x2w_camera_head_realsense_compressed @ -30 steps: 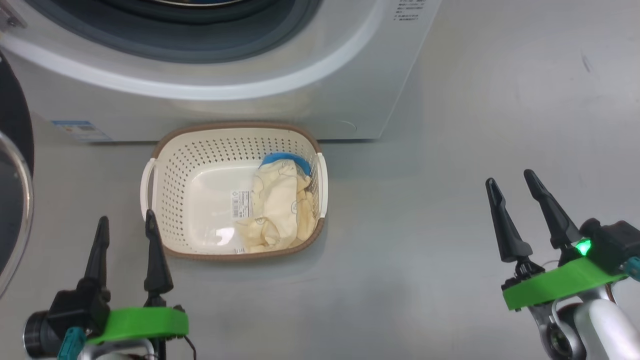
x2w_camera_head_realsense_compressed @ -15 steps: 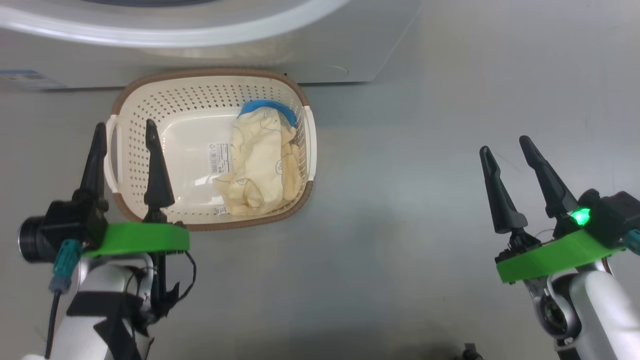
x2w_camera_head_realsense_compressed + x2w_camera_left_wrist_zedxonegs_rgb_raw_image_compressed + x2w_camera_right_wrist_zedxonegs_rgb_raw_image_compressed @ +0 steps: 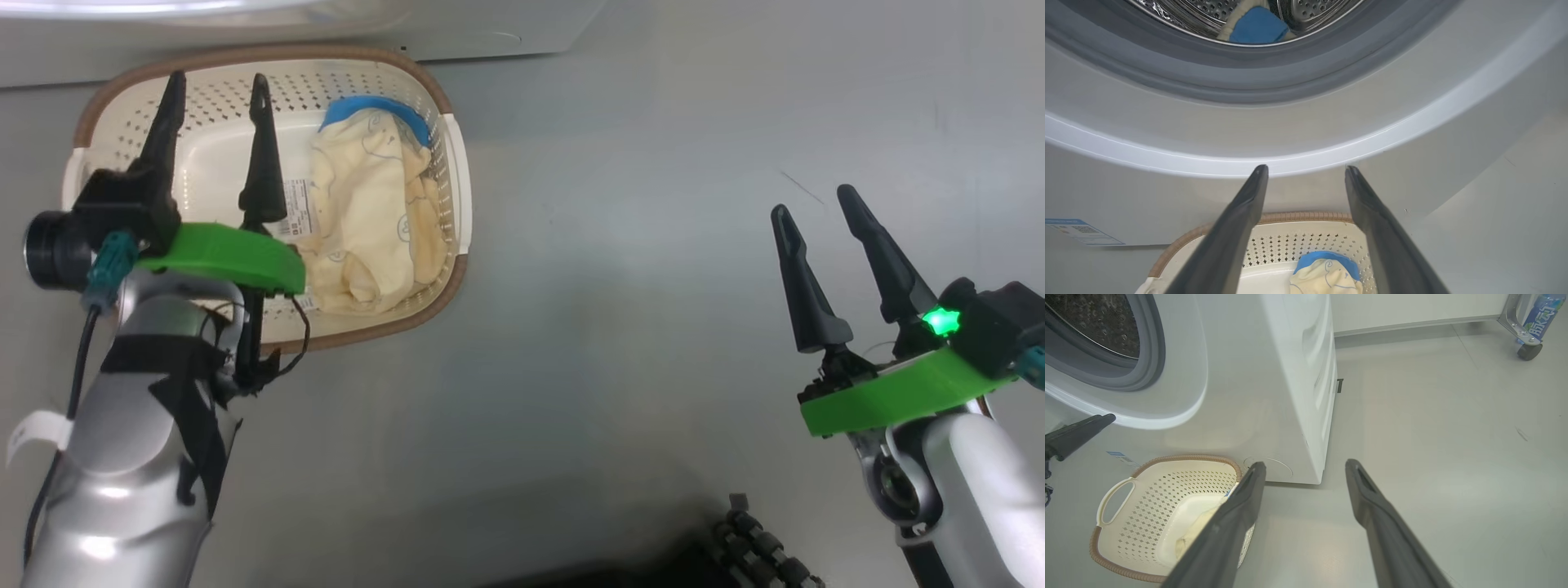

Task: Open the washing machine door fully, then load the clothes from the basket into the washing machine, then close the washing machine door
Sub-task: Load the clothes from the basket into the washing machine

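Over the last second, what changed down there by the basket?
The left gripper reached forward and now hangs open over the basket, beside the clothes; it has taken hold of nothing. The head camera also swung, so the whole picture shifted. The clothes stayed heaped in the basket, and the right gripper stayed open over the floor.

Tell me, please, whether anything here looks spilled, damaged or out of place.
Nothing stands out. The basket sits upright on the floor before the washing machine, the clothes lie inside it, and one garment is in the drum. No spill or damage shows.
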Controlling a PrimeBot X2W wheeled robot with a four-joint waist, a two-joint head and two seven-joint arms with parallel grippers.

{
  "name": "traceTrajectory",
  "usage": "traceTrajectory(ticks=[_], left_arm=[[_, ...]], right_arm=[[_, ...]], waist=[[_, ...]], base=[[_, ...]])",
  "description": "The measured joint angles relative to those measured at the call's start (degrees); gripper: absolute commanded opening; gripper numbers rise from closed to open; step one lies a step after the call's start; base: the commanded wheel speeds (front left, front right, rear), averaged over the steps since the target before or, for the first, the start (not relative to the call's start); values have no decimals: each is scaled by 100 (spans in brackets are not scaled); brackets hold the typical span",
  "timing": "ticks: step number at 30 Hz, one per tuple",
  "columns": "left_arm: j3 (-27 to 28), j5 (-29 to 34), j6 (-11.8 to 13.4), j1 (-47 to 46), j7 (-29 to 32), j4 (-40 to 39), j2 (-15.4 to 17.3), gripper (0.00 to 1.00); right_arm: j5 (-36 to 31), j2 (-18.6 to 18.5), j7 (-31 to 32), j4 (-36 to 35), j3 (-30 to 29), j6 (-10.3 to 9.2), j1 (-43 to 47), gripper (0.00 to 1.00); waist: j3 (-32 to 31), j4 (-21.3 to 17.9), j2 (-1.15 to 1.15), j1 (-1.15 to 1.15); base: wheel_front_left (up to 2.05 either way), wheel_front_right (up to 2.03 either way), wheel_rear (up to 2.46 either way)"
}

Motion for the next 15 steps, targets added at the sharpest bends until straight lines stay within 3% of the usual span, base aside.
traceTrajectory(ticks=[15], left_arm=[[-78, -268, -592, -1105, 159, 2158, -94, 100]], right_arm=[[9, 164, 0, -26, 118, 0, -218, 100]], waist=[[800, -392, 0, 0]], base=[[0, 0, 0]])
